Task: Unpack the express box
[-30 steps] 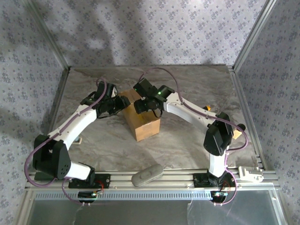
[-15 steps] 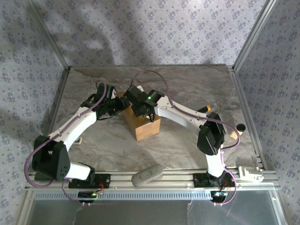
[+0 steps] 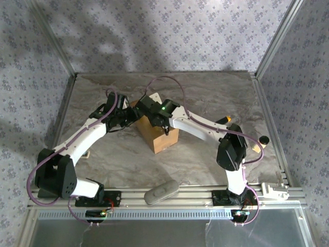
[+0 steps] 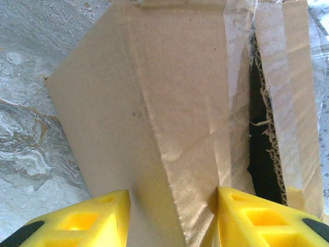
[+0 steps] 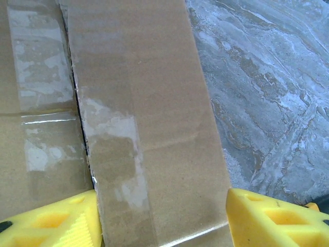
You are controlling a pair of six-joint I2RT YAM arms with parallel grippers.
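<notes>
Nearest me, well short of the plain brown corrugated cardboard express box (image 3: pixel 162 140), a grey oblong object (image 3: pixel 161 191) lies at the near edge; I leave it alone. The express box sits upright on the marbled grey tabletop (image 3: pixel 118 157), with both arms reaching in over it.

My left hand (image 4: pixel 169 198) is at the express box's left top edge, with its yellow fingers (image 4: pixel 92 221) on either side of that cardboard corner. I cannot tell whether they pinch it or merely flank it. My right hand (image 5: pixel 162 194) hangs above the express box's top, jaws wide, with a finger at each side of one top flap (image 5: pixel 144 103).

I judge us early to middling. The shiny clear tape (image 5: pixel 41 118) looks split along the seam, and a dark gap (image 4: pixel 259 134) shows between the flaps at one end. But the flaps lie nearly flat, nothing is out beside the express box, and I see no contents. Left to do: fold the flaps back and lift out whatever is inside.
</notes>
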